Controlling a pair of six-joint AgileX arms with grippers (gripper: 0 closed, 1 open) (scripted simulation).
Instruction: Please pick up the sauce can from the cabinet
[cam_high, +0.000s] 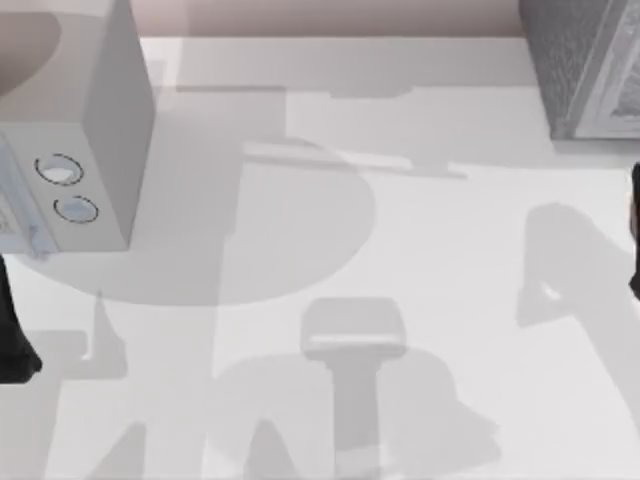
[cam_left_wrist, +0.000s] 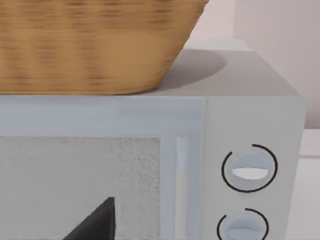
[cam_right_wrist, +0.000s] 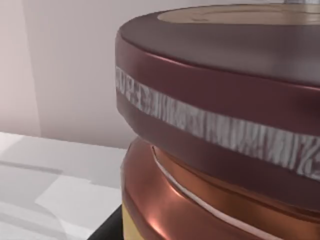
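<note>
The sauce can (cam_right_wrist: 215, 125) sits very close in the right wrist view, tilted, with a dark maroon rim, a tan top and a coppery side. It hangs in front of the pale wall, above the white table, and my right gripper is shut on it. A dark bit of finger (cam_right_wrist: 107, 229) shows under the can. My right arm (cam_high: 635, 245) is a dark sliver at the table's right edge, below the cabinet (cam_high: 585, 60) at the back right corner. My left arm (cam_high: 14, 335) is parked at the left edge.
A pale box with two round dials (cam_high: 70, 150) stands at the back left. A woven basket (cam_left_wrist: 90, 45) rests on top of it. The white table (cam_high: 400, 250) stretches between the box and the cabinet.
</note>
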